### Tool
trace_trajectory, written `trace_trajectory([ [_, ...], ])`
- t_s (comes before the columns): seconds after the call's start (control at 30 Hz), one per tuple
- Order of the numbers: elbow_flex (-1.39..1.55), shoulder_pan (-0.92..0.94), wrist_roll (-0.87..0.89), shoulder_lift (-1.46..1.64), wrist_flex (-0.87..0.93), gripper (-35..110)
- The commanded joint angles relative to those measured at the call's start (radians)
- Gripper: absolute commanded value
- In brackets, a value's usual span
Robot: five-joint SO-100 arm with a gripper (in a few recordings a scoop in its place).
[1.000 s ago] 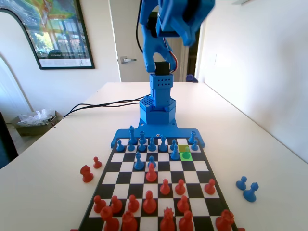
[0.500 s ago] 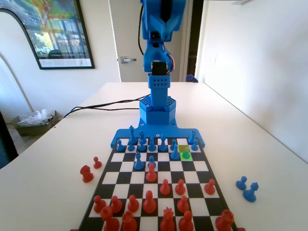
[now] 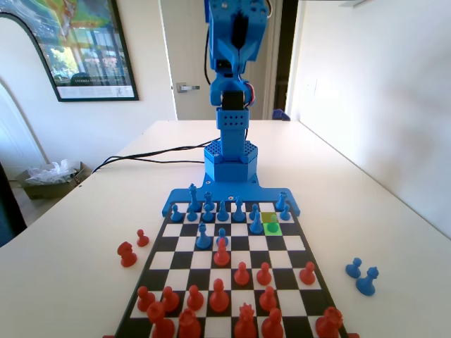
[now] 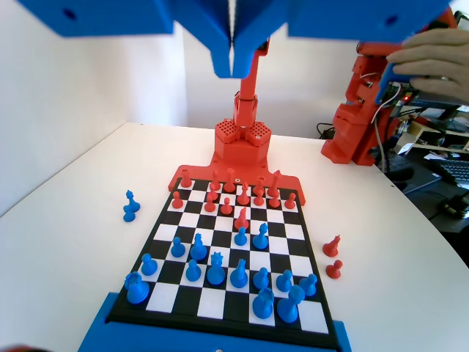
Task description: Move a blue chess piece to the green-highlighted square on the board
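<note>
The board lies in front of the blue arm, which stands upright over its base. A small pawn, tinted green by the highlight, stands on the green-highlighted square near the right of the blue side in the fixed view. A duller yellow-green square lies just behind it. In the wrist view the same blue pawn stands ahead of the blue rows at the left. My gripper hangs high above the board with its jaws shut together and nothing between them.
Two blue pieces stand off the board at the right in the fixed view, and two red ones at the left. Red pieces crowd the near rows. Black cables cross the table behind the arm's base.
The arm's upper part has swung back from leaning forward and to the right in the fixed view to standing straight above its base. No piece on the board has moved.
</note>
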Motion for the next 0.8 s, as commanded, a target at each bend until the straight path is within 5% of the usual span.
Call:
trace_trajectory([
  [0.0,0.003,0.006,-0.012,0.028,-0.009,1],
  [0.77,0.005,0.044,-0.008,0.054,-0.017,1],
])
